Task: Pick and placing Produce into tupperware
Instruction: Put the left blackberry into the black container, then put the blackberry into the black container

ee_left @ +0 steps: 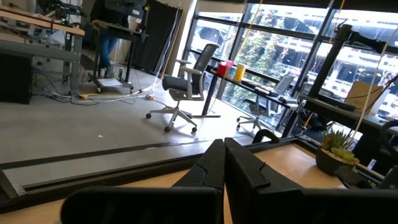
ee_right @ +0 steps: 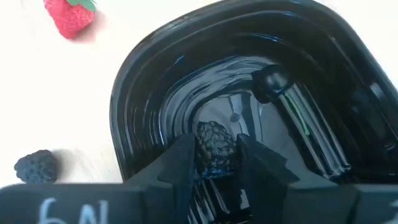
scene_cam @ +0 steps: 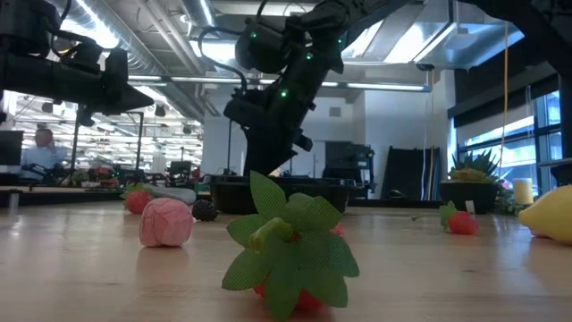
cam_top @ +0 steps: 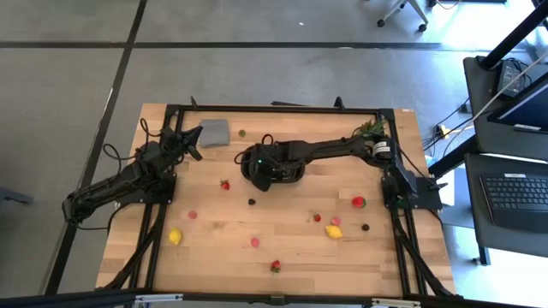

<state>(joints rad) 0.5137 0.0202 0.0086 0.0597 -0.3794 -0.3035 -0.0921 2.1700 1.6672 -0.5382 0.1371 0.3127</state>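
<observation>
From above, my right gripper [cam_top: 267, 174] hangs over the glossy black plastic tray [cam_top: 295, 174], hiding most of it; my left gripper [cam_top: 190, 141] waits beside a flat grey square [cam_top: 214, 131].

Level with the bench [scene_cam: 447, 277], a leafy red toy strawberry [scene_cam: 290, 255] blocks the foreground.

My left wrist shows jaws clenched, empty.

My right wrist shows a dark bumpy toy berry [ee_right: 216, 146] between slightly parted jaws, inside the tray; contact is unclear.
</observation>
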